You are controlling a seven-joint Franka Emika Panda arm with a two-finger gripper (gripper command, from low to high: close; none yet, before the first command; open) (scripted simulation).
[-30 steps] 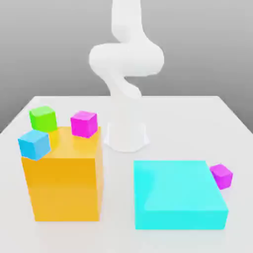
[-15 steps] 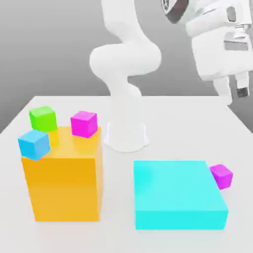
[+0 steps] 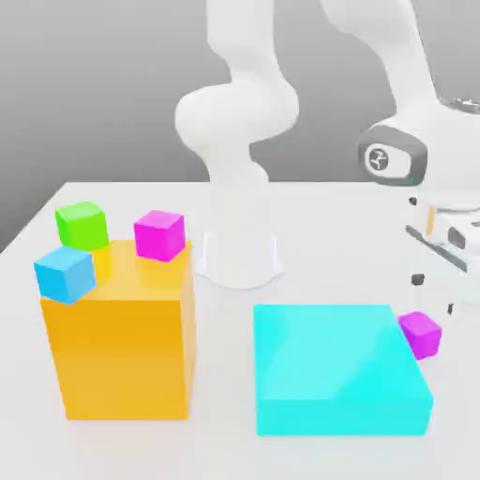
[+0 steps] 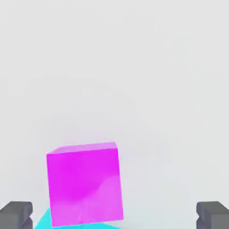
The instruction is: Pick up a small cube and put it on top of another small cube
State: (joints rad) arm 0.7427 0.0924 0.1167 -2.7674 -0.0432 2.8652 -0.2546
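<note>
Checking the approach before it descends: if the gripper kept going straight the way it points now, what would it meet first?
Probably the small purplish-magenta cube, which lies ahead of the open gripper but off-centre, nearer one finger. That finger might clip the cube or the cyan block beside it; depth is unclear.

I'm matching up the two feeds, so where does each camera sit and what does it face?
Exterior view: off the arm, facing the white arm across the table; open gripper above the small purplish-magenta cube.
Hand view: on the hand, looking down at that small purplish-magenta cube with dark fingertips apart.
Shared: that cube and the flat cyan block.
</note>
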